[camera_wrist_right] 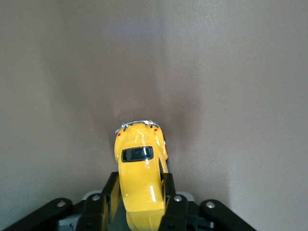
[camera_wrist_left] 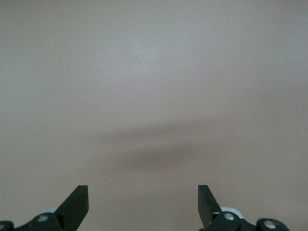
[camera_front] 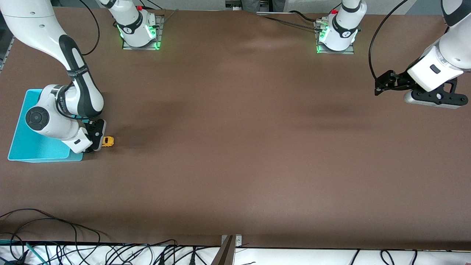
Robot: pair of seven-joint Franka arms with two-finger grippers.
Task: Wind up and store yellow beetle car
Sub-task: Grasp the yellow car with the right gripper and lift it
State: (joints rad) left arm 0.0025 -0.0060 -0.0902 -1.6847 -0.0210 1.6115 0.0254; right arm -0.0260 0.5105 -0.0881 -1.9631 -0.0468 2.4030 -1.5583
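Note:
The yellow beetle car point(camera_front: 108, 141) is at the right arm's end of the table, right beside the teal bin point(camera_front: 22, 147). My right gripper point(camera_front: 100, 142) is low at the table and shut on the car. In the right wrist view the car point(camera_wrist_right: 139, 163) sticks out between the two black fingers point(camera_wrist_right: 109, 192), which press on its sides, with its dark window facing up. My left gripper point(camera_front: 381, 86) hangs open and empty over the left arm's end of the table, and the left arm waits. The left wrist view shows its gripper point(camera_wrist_left: 143, 195) with the jaws wide apart over bare table.
The teal bin is open-topped and partly covered by the right arm's wrist. The brown table point(camera_front: 235, 147) stretches between the two arms. Cables point(camera_front: 73, 250) lie along the edge nearest the front camera.

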